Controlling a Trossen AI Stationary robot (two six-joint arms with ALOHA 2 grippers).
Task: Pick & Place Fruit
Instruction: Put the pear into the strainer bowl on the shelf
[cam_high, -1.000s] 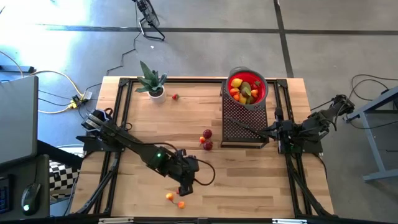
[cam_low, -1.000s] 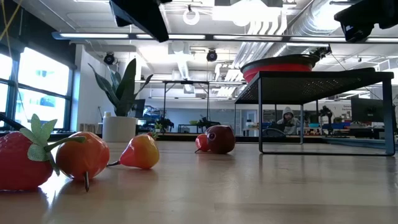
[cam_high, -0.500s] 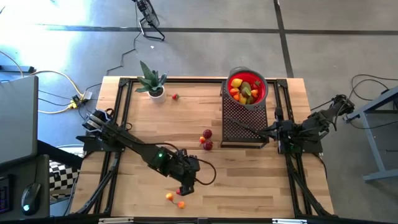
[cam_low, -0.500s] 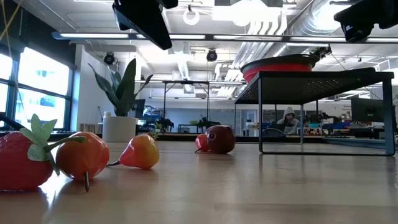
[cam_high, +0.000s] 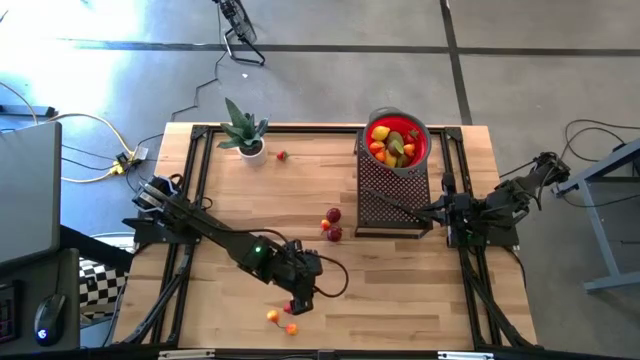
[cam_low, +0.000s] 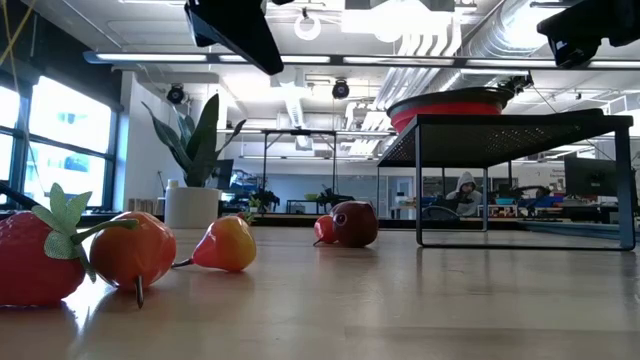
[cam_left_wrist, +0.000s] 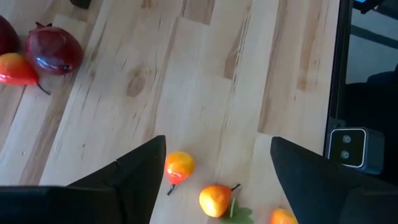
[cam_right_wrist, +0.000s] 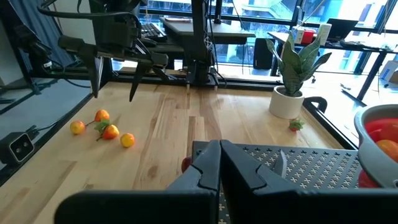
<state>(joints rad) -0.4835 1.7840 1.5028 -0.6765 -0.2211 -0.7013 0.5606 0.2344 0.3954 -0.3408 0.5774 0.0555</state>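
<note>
Several small orange and yellow fruits (cam_left_wrist: 179, 166) lie loose on the wooden table near its front edge (cam_high: 272, 316). My left gripper (cam_left_wrist: 217, 163) hangs open above them, pointing steeply down, with one finger on either side of the group and touching none (cam_high: 296, 303). Two dark red fruits (cam_high: 332, 215) and a smaller red-orange one (cam_high: 334, 233) lie mid-table. One small red fruit (cam_high: 283, 155) lies by the plant. The red bowl (cam_high: 398, 142), holding several fruits, stands on a black mesh stand (cam_high: 392, 195). My right gripper (cam_right_wrist: 219, 163) is shut beside the stand at the table's right (cam_high: 445, 212).
A potted green plant (cam_high: 243, 132) stands at the far left corner. Black rails run along the table's left and right edges (cam_high: 190, 180). In the low view a strawberry (cam_low: 35, 260) and two orange fruits (cam_low: 130, 250) sit close to the camera. Bare wood lies between the fruit groups.
</note>
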